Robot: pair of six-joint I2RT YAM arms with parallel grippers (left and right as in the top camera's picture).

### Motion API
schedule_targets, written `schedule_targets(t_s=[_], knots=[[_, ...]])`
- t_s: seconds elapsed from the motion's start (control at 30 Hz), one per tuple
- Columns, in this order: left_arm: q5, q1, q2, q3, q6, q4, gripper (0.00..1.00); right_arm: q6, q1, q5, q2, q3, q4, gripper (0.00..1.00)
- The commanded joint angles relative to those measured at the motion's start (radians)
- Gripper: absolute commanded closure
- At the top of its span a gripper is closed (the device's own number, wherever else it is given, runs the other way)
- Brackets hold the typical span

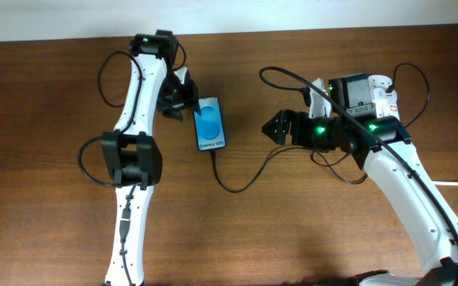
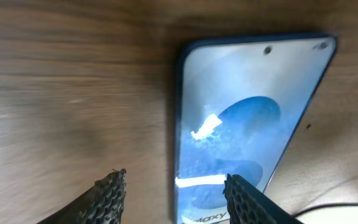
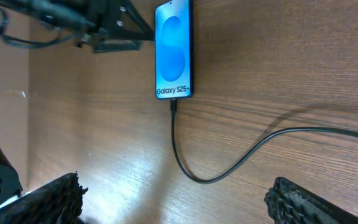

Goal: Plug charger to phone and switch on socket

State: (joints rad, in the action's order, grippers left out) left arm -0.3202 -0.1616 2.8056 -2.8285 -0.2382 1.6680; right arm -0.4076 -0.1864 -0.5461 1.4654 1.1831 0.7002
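We see the phone (image 1: 210, 124) lying flat and screen up on the brown wood-grain table (image 1: 46, 230). It is a slim rectangle with rounded corners, a dark frame and a glossy blue screen. The charger (image 1: 237, 187), a thin black cable, leaves the phone's bottom edge and sags into a smooth U-shaped loop below and to the right of the phone. It then climbs toward the right arm, where we lose it. The socket (image 1: 384, 91) is a white plastic block with a red mark, well to the right of the phone and partly covered by that arm.

The left claw (image 1: 183, 99) hangs just beside the phone's upper left side. Its wrist view shows what the overhead one cannot: the jaws stand apart, gripping nothing. One knobbly black fingertip (image 2: 110, 194) sits over bare wood left of the phone, while the other overlaps the screen. That view also shows white glare streaks on the glass and a small camera dot near the phone's top edge.

The right claw (image 1: 281, 127) is to the right of the phone, apart from it. In its wrist view the two ribbed black pads (image 3: 55, 199) are spread wide and empty, with the cable loop lying between them. This view lets us clearly read "Galaxy S25+" on the screen. It also shows the small plug tip (image 3: 173, 104) meeting the middle of the phone's bottom edge.
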Motion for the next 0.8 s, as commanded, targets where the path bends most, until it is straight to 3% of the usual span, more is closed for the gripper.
schedule_targets(t_s=[0.0, 0.17, 0.2, 0.27, 0.3, 0.37, 0.57, 0.77], knots=[[0.111, 0.004, -0.017, -0.161, -0.082, 0.021, 0.44, 0.011, 0.003, 0.032, 0.001, 0.015, 0.001, 0.02], [0.206, 0.029, -0.254, -0.22, -0.048, 0.021, 0.42, 0.011, 0.004, 0.035, 0.001, 0.016, 0.004, 0.01], [0.206, 0.038, -0.297, -0.22, -0.048, 0.021, 0.36, 0.011, 0.004, 0.035, 0.001, 0.016, 0.005, 0.01], [0.205, 0.056, -0.376, -0.22, -0.048, 0.021, 0.0, 0.011, 0.003, 0.036, 0.001, 0.016, 0.004, 0.02], [0.205, 0.064, -0.412, -0.22, -0.028, 0.021, 0.0, 0.011, 0.003, 0.035, 0.001, 0.015, 0.004, 0.01], [0.205, 0.065, -0.474, -0.22, 0.171, 0.021, 0.01, 0.011, 0.004, 0.035, 0.001, 0.016, 0.01, 0.01], [0.206, 0.066, -0.658, -0.22, 0.18, 0.02, 0.01, 0.011, 0.003, 0.036, 0.001, 0.015, 0.026, 0.02], [0.206, 0.066, -0.663, -0.216, 0.179, 0.02, 0.01, 0.011, 0.003, 0.088, 0.001, 0.016, 0.043, 0.02]])
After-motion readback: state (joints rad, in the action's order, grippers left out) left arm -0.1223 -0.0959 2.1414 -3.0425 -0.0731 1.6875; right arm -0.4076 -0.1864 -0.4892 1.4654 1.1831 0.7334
